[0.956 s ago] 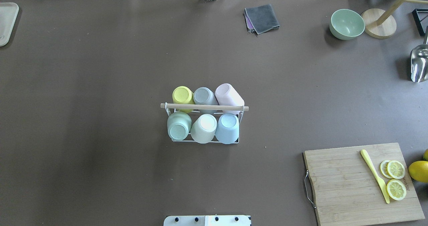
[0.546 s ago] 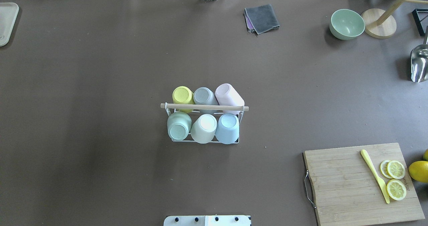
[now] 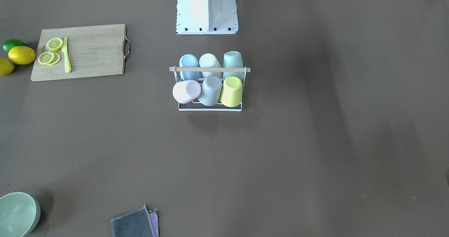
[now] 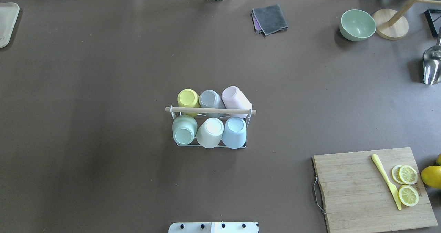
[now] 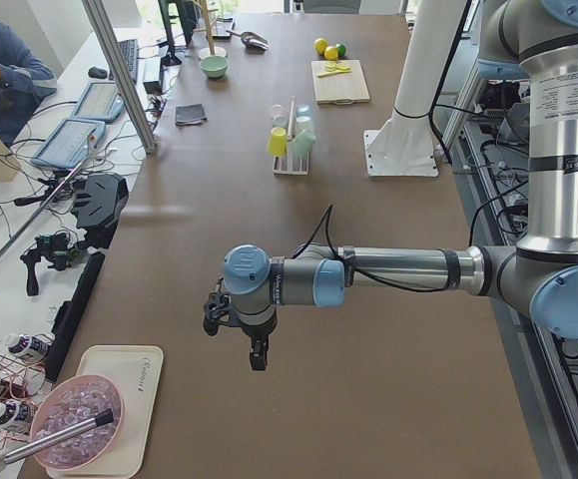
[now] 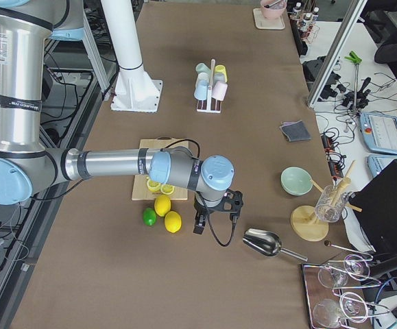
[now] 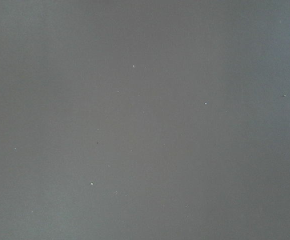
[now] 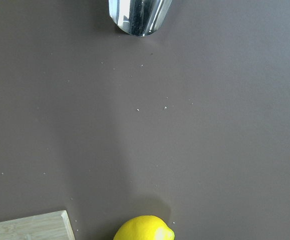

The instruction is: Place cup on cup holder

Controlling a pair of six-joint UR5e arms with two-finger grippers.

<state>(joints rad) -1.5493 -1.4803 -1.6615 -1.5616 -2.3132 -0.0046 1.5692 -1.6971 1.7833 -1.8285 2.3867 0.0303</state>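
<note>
The cup holder (image 4: 210, 110), a white wire rack with a wooden rod on top, stands mid-table, also in the front view (image 3: 209, 69). Six cups sit upside down on it: yellow (image 4: 188, 98), grey (image 4: 210, 99) and pink (image 4: 235, 98) in the far row, green (image 4: 184, 131), cream (image 4: 211, 131) and blue (image 4: 234, 131) in the near row. The pink cup leans outward. My left gripper (image 5: 257, 354) hangs over bare table far to the holder's left. My right gripper (image 6: 199, 223) hangs far right, near the lemons. I cannot tell whether either is open.
A wooden cutting board (image 4: 361, 191) with lemon slices (image 4: 408, 184) and a yellow knife (image 4: 386, 181) lies front right, lemons (image 4: 431, 176) beside it. A green bowl (image 4: 357, 24), grey cloth (image 4: 270, 18), metal scoop (image 4: 432, 67) and wooden stand (image 4: 391, 28) are at the back right.
</note>
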